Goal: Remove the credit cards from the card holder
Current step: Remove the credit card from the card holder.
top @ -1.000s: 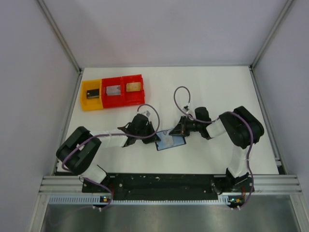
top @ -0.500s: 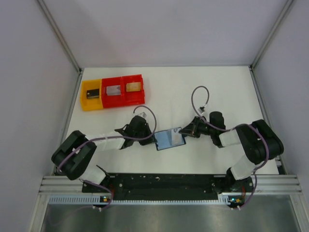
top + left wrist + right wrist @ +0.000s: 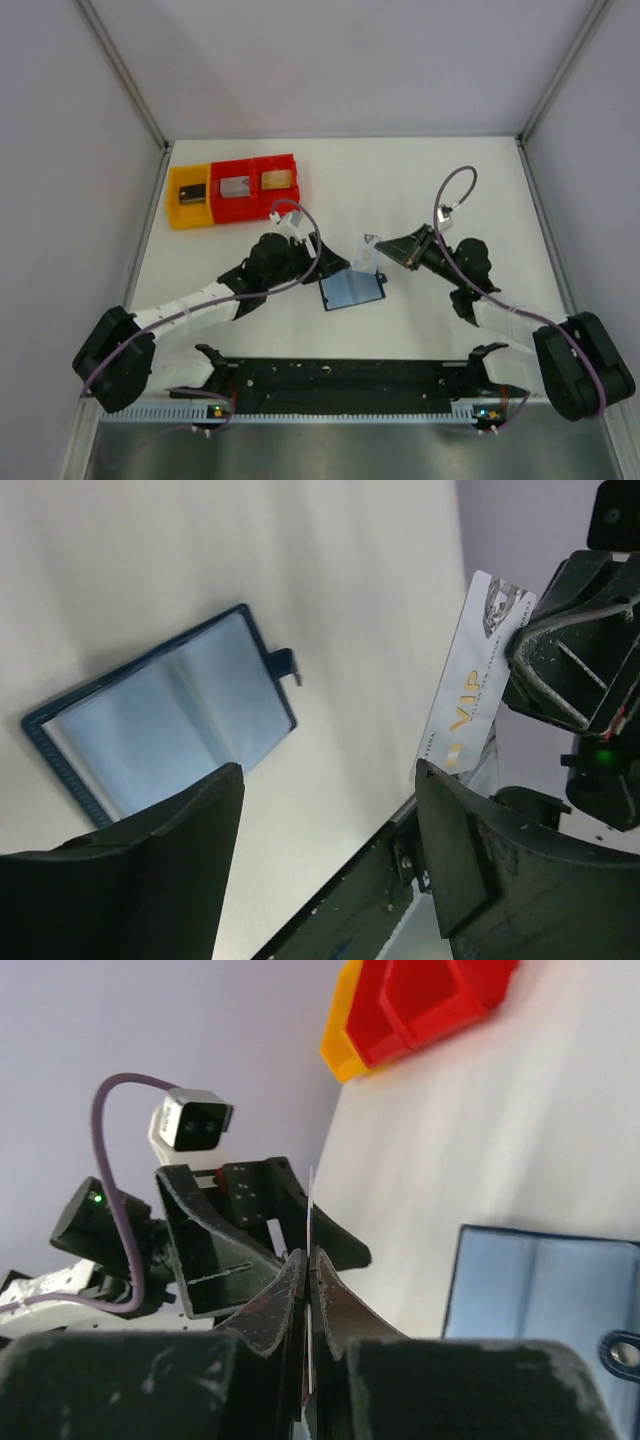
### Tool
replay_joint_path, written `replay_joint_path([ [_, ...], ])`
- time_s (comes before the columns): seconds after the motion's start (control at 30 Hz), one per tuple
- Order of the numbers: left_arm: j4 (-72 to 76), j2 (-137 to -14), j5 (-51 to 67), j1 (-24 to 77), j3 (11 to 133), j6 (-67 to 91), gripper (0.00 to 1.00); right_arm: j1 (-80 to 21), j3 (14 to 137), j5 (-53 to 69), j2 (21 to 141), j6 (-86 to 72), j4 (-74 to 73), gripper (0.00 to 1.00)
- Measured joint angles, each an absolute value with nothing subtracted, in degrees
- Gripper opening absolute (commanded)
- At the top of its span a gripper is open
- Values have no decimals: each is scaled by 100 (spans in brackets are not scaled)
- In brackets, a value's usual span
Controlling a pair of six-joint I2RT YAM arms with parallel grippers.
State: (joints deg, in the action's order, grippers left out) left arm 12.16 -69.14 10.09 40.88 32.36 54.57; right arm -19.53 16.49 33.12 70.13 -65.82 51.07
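Card holder point(image 3: 352, 288): open, flat on table point(image 3: 450, 180).
Your right gripper point(image 3: 385, 250): clamped on white card point(image 3: 470, 680).
Your left gripper point(image 3: 328, 780): jaws apart.

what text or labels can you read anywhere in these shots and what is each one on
"VIP": gold letters on the white card pinched in the right hand.
Small print along that card's edge and the emblem at its corner: too small to read.
Card holder, lying open: no text visible.
Things inside the bins: too small to read.
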Motion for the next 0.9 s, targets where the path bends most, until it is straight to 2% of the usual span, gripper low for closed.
replay_joint_path([
  [0.23,2340,-6858,1354,4414,3188,5607,72,-2331,1653,2729,6016,-6731,4912,0],
  [0.3,2650,-6794,1437,4462,3116,5631,68,-2401,1653,2620,5927,-6764,4856,0],
  [0.4,3017,-6718,1538,4497,3065,5682,51,-2488,1653,2510,5872,-6836,4821,0],
  [0.47,3166,-6700,1577,4512,3065,5706,32,-2523,1651,2460,5859,-6910,4831,0],
  [0.6,3354,-6700,1629,4525,3063,5752,18,-2587,1651,2368,5835,-6991,4840,0],
  [0.67,3387,-6700,1632,4530,3055,5778,3,-2613,1653,2331,5806,-7013,4847,0],
  [0.73,3444,-6700,1632,4532,3030,5835,0,-2635,1653,2300,5787,-7011,4849,0],
  [0.77,3483,-6700,1649,4534,3022,5848,0,-2646,1653,2279,5782,-7008,4840,4],
  [0.8,3509,-6696,1664,4536,3020,5852,0,-2648,1653,2272,5782,-7004,4834,13],
  [0.9,3505,-6606,1664,4536,3004,5732,0,-2652,1710,2331,5752,-6899,4692,47],
])
